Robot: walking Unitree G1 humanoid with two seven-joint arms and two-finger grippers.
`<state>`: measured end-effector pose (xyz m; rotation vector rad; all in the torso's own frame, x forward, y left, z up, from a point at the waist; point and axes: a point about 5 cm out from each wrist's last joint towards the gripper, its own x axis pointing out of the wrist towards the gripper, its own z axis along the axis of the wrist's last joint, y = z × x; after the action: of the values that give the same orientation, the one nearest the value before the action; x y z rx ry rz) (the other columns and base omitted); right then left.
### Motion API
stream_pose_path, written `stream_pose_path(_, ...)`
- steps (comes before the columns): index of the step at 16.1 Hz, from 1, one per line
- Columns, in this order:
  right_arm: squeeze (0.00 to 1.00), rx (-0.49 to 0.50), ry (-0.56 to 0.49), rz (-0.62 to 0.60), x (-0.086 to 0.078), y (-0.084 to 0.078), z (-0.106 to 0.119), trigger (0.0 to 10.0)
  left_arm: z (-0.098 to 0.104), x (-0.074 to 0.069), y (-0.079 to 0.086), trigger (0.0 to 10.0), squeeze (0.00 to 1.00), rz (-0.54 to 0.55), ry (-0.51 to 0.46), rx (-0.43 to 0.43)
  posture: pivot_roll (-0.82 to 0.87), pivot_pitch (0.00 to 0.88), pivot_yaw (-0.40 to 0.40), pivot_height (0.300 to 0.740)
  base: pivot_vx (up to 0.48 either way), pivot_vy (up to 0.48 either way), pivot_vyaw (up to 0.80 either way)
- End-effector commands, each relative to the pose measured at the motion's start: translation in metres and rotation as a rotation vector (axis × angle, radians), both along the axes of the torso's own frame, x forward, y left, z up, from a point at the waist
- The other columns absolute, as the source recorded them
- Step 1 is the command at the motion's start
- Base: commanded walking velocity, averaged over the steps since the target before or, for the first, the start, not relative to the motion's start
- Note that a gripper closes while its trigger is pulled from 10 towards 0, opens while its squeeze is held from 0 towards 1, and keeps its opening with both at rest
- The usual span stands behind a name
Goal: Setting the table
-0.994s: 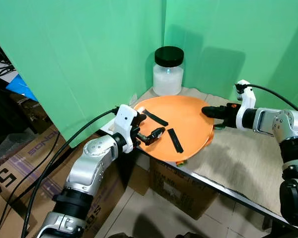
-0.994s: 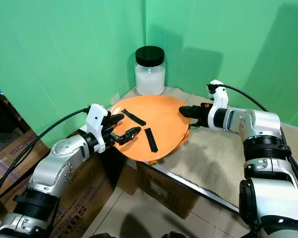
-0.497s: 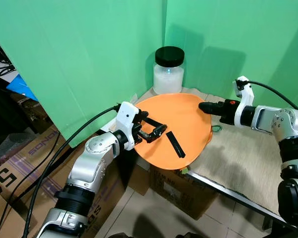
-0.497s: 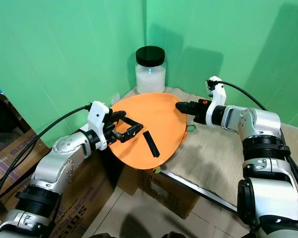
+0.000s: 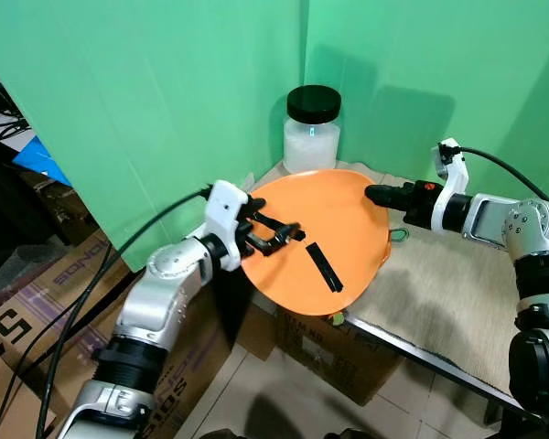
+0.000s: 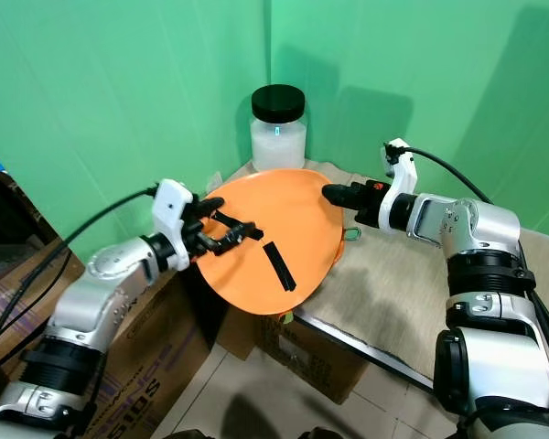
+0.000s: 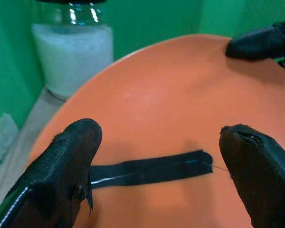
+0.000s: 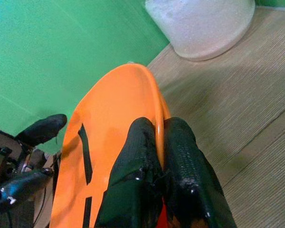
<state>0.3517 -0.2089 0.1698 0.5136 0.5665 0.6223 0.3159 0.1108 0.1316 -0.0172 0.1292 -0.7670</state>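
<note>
Head view: the plate [image 5: 325, 242] hung tilted over the table's [image 5: 439, 293] nine-o'clock edge, not yet set down. Left wrist view: left gripper [image 7: 156, 166] spread open over it. Right wrist view: right gripper [image 8: 156, 156] pinched its rim.

The plate [image 5: 334, 240] sits tilted between both hands, jar [image 5: 311, 131] behind it.

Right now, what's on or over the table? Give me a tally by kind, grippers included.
Orange plates: 2, the upper one tilted, its rim pinched by the right gripper
Black tape strips on the plate: 2
Jar with black lid: 1, at the back corner
Grippers: 2, with the left gripper open at the plate's near edge
Green pieces showing from under the plate: 2
Total: at least 9
</note>
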Motion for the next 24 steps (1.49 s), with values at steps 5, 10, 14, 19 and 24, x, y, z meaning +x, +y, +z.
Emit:
stream_pose_path(5,0.00,0.023,0.006,-0.116,0.004,-0.009,-0.002,0.0,0.012,0.003,0.001,10.0,0.00,0.001,-0.035,-0.020,-0.07,0.000,0.056,0.740,0.000,0.000,0.00)
stream_pose_path(10,0.00,0.072,0.036,-0.243,0.006,-0.025,-0.005,0.0,0.012,-0.001,0.008,10.0,0.00,0.014,-0.037,-0.013,-0.07,0.000,0.057,0.740,0.000,0.000,0.00)
stream_pose_path(14,0.00,0.217,0.044,-0.291,0.003,-0.030,-0.004,0.0,0.019,-0.008,0.016,10.0,0.00,0.023,-0.068,0.003,-0.06,0.000,0.056,0.740,0.000,0.000,0.00)
stream_pose_path(19,0.00,0.450,-0.008,-0.347,-0.006,-0.041,0.013,0.0,0.044,-0.021,0.037,10.0,0.00,0.087,-0.114,-0.093,-0.06,0.000,0.069,0.740,0.000,0.000,0.00)
stream_pose_path(24,0.00,0.557,-0.113,-0.338,-0.016,-0.030,0.029,0.0,0.050,-0.021,0.033,10.0,1.00,0.048,-0.040,-0.235,-0.07,0.000,0.101,0.740,0.000,0.000,0.00)
